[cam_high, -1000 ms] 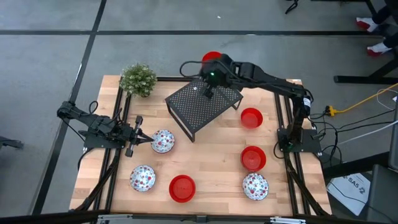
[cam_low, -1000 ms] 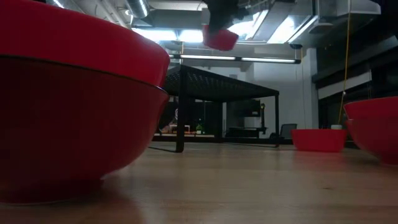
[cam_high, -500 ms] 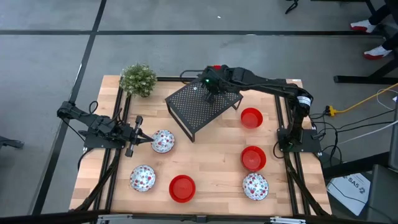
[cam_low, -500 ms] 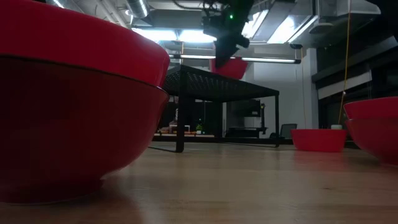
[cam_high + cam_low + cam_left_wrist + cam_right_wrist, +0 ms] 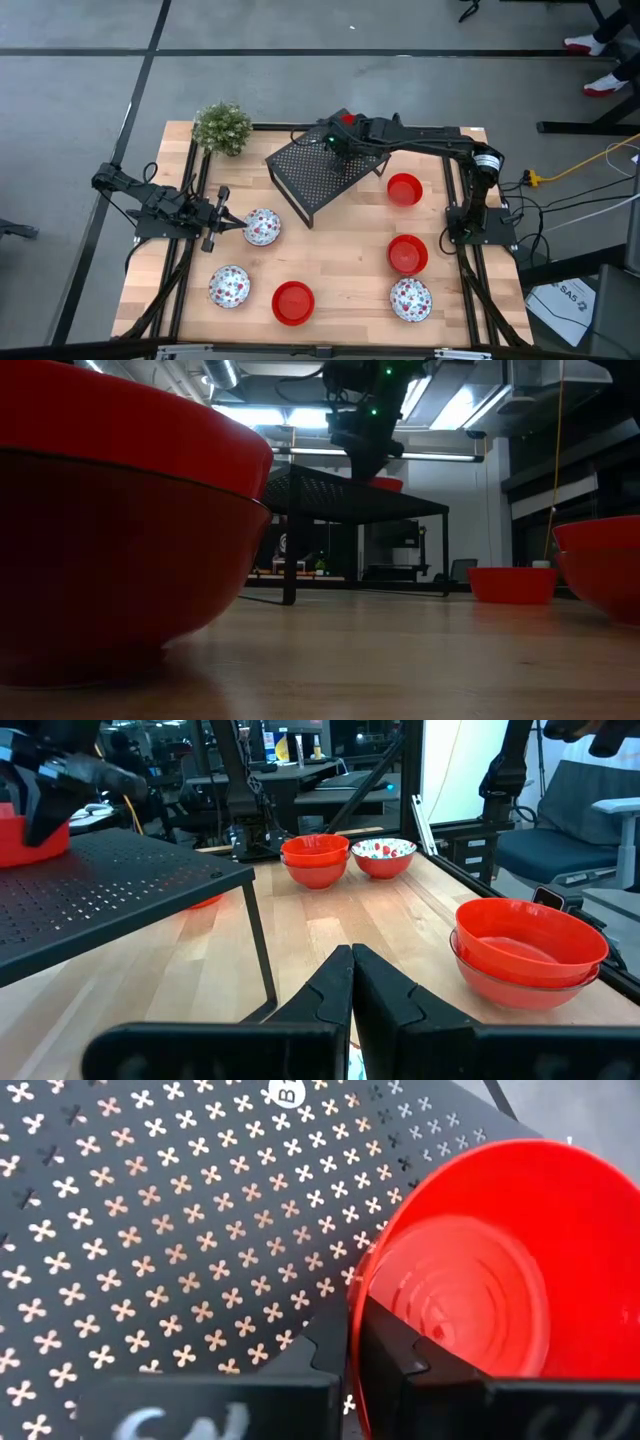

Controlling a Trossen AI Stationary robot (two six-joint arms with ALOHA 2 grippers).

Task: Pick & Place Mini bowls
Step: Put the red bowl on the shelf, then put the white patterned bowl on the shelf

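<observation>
Gripping a red bowl (image 5: 470,1270) by its rim, your right gripper (image 5: 340,140) sits over the far edge of the rack (image 5: 325,172). In the right wrist view one finger (image 5: 400,1355) is inside the bowl and the wall is pinched between the two, with the rack's perforated top right beside and below it. From the low view the bowl (image 5: 385,484) is down at the level of the rack top (image 5: 340,495), just under the gripper (image 5: 365,455); you cannot tell whether it already touches the mesh.

Your left gripper (image 5: 222,222) waits at the left side of the table (image 5: 345,260), fingers (image 5: 335,985) shut and holding nothing. A speckled bowl (image 5: 262,228) lies just in front of its tips. In the left wrist view, a red bowl (image 5: 528,948) stands near on one side, and a red bowl (image 5: 315,858) and a speckled bowl (image 5: 384,857) sit side by side farther off.

Seen from above, between the rack and the right arm's base is a red bowl (image 5: 404,189); nearer you from that arm's base are a red bowl (image 5: 407,254) and a speckled bowl (image 5: 411,298). Nearer you from the left gripper are a speckled bowl (image 5: 229,286) and a red bowl (image 5: 292,302). A plant (image 5: 222,127) stands at the far left corner, well apart from both grippers.
</observation>
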